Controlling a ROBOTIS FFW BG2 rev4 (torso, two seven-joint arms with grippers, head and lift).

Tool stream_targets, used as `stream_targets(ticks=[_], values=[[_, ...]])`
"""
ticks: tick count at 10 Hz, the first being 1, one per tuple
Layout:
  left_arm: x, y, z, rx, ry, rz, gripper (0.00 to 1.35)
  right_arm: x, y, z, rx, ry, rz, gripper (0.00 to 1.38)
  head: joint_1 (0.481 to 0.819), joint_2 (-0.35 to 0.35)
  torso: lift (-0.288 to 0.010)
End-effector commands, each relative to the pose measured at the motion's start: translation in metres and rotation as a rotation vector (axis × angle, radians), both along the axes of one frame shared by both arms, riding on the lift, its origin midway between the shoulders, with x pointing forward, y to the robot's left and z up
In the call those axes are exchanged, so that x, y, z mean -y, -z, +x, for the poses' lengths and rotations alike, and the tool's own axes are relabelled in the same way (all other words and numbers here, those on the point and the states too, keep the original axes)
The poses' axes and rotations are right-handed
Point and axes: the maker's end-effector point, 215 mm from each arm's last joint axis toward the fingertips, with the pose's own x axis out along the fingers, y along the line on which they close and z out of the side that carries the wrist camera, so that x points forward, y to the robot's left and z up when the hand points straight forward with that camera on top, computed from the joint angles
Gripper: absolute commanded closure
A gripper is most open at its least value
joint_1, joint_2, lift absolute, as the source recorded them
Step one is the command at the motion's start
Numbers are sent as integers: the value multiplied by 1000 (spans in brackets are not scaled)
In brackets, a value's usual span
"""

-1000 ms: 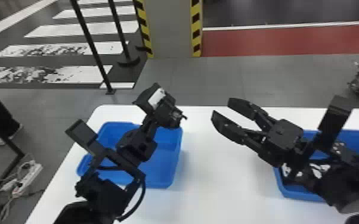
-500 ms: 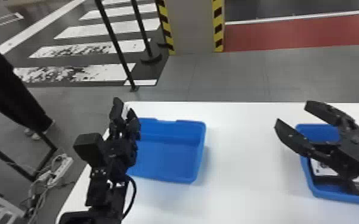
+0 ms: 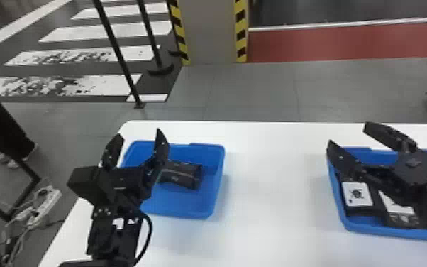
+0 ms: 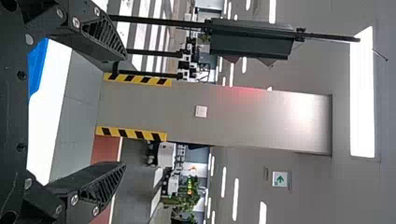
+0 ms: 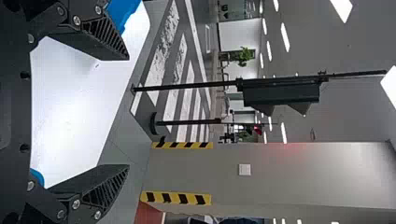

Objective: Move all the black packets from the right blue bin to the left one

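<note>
Black packets [image 3: 358, 197] in R bin [image 3: 383, 231]: R gripper [image 3: 347, 134] over it, L gripper [image 3: 137, 136] well left, both spread; centre on one pkt b4 closing.

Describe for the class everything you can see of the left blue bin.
The left blue bin is a shallow, open-topped tray with rounded corners and smooth walls, plastic by its look. Its far rim has a slightly raised stretch. It sits upright on the white table, near the table's left edge. One black packet lies inside, with bare blue floor around its right and near sides. The left gripper, its fingers open, hides part of the bin's left side; the two do not touch.
</note>
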Motion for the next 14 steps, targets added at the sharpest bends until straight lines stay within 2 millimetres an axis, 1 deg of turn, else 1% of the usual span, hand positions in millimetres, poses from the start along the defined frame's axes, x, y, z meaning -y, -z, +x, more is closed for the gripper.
stream_targets(ticks=[1, 2, 3, 4, 5, 8, 9, 10, 11, 13, 14], values=[[1, -6, -1, 24, 3, -8, 110, 12, 10, 0, -40, 57, -37, 216, 695, 187, -110], [0, -13, -3, 47, 2, -7, 111, 27, 15, -9, -52, 144, -65, 217, 695, 176, -110], [-1, -16, -5, 60, 0, -16, 110, 42, 30, -11, -94, 203, -79, 217, 695, 160, -110], [2, -19, -7, 74, 12, -23, 110, 54, 53, -12, -166, 239, -100, 216, 695, 145, -110], [7, -19, -4, 71, 37, -19, 110, 64, 69, -13, -228, 273, -129, 213, 695, 131, -110], [14, -17, -1, 62, 70, -19, 117, 99, 137, -31, -461, 368, -199, 213, 695, 82, -110], [14, -16, -2, 60, 73, -20, 117, 115, 151, -36, -522, 396, -226, 213, 695, 66, -110], [15, -16, -2, 60, 75, -18, 117, 130, 162, -42, -573, 428, -241, 213, 695, 58, -110], [15, -16, -3, 62, 76, -17, 117, 144, 166, -44, -585, 471, -256, 213, 695, 38, -110], [15, -15, -5, 60, 77, -18, 117, 179, 171, -39, -601, 549, -281, 216, 695, -3, -110], [15, -15, -5, 61, 78, -19, 119, 195, 175, -32, -612, 581, -283, 217, 695, -15, -110]])
